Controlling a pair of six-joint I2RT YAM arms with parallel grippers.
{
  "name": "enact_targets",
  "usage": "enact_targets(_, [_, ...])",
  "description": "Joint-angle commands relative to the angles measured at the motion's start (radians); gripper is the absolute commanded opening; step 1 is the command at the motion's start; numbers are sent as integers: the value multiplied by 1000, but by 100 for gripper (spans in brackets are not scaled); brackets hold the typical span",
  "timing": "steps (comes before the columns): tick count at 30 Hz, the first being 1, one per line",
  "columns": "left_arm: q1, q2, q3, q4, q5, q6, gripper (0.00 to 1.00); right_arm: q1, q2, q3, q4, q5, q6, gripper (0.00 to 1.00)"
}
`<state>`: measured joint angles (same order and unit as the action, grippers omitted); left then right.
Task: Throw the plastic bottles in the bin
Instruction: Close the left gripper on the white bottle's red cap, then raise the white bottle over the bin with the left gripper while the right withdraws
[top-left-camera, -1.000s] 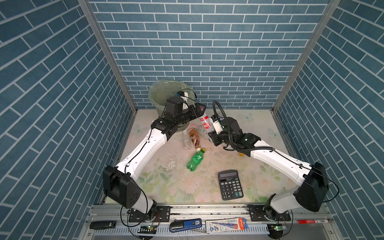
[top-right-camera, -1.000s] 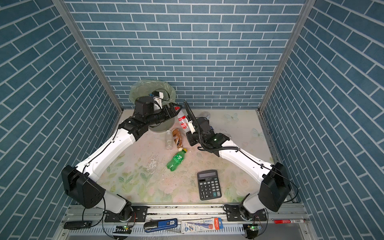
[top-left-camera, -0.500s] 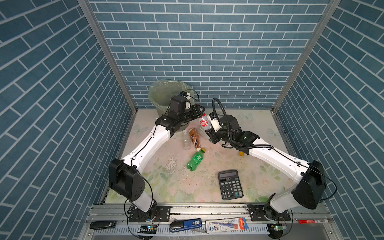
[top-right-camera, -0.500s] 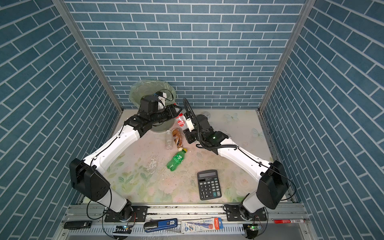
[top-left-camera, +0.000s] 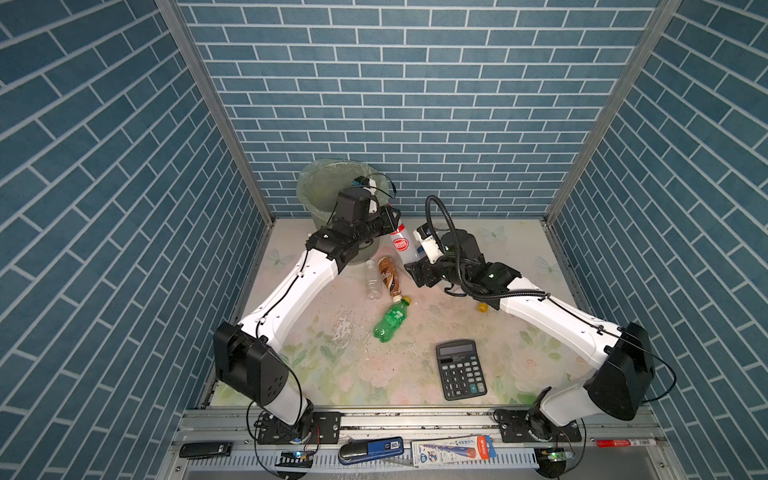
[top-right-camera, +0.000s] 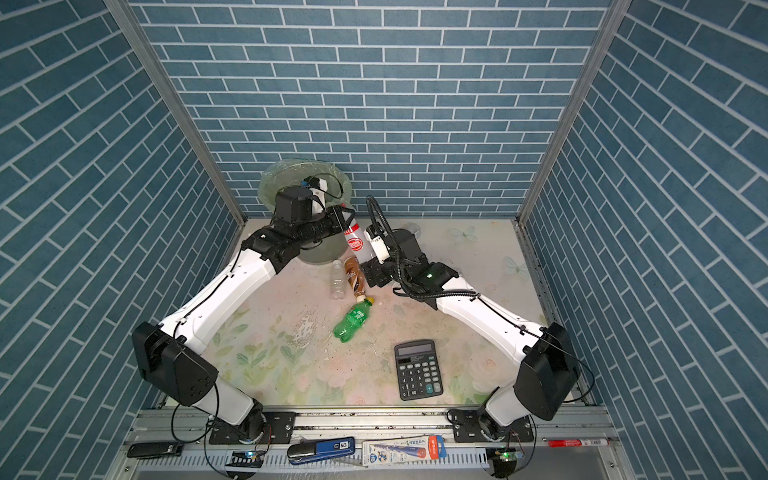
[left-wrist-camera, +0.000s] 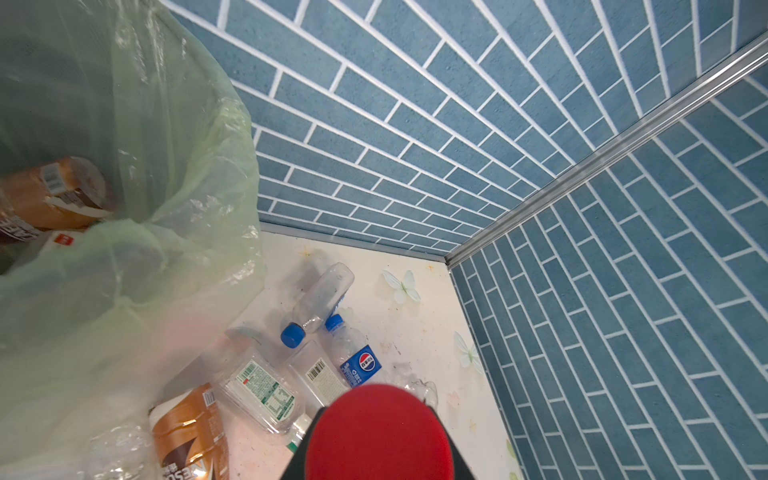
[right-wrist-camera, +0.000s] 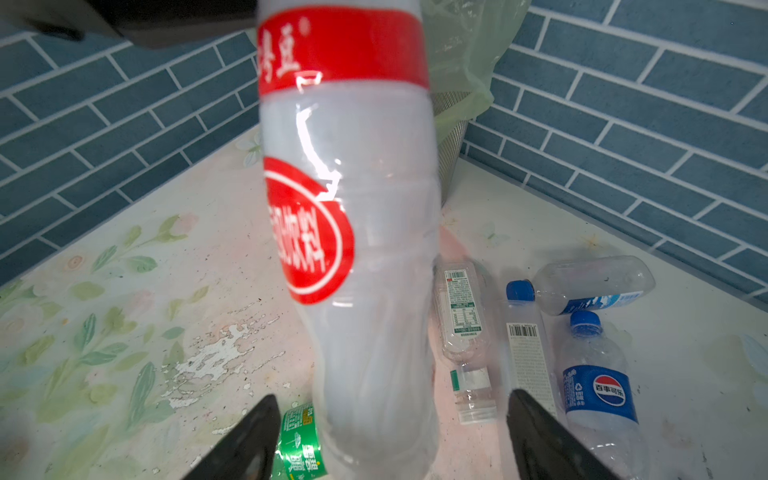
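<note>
In both top views the bin (top-left-camera: 309, 187) stands against the back wall. The white bottle (top-left-camera: 402, 246) hangs in the air just beside it, between the two arms. The left gripper (top-left-camera: 392, 222) is clamped on the bottle's top end and the right gripper (top-left-camera: 419, 272) sits at its base. On the table (top-left-camera: 332, 374) lie a brown bottle (top-left-camera: 388, 276), a clear bottle (top-left-camera: 372, 284) and a green bottle (top-left-camera: 390, 320). The calculator (top-left-camera: 460, 369) is no part of the job.

In the left wrist view the white bottle's red cap (left-wrist-camera: 378, 428) fills the lower edge, pinched between the left jaws. Inside the bin's green liner (left-wrist-camera: 137, 257) a second brown bottle (left-wrist-camera: 54, 195) already lies, so some of the work is done. Near the bin's foot lie a blue-capped bottle (left-wrist-camera: 322, 297), a cola bottle (left-wrist-camera: 358, 359) and a flat bottle (left-wrist-camera: 262, 386).

In the right wrist view the right gripper's fingers (right-wrist-camera: 249, 440) stand apart, clear of the white bottle's base on both sides, so the left gripper alone carries it.

My reading is that the task is partway done. This bottle has to go over the rim, and at least six more wait on the table.
</note>
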<state>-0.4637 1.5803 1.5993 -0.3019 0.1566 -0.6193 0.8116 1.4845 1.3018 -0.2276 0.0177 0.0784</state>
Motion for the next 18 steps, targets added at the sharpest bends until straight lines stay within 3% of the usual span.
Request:
enact_targets(1, [7, -36, 92, -47, -132, 91, 32, 2, -72, 7, 48, 19, -36, 91])
enact_targets(4, [8, -50, 142, -38, -248, 166, 32, 1, -87, 9, 71, 16, -41, 99])
enact_targets(11, [11, -95, 202, 150, -468, 428, 32, 2, -58, 96, 86, -31, -43, 99])
enact_targets(18, [60, -96, 235, 402, -424, 626, 31, 2, 6, 245, 83, -95, -46, 99])
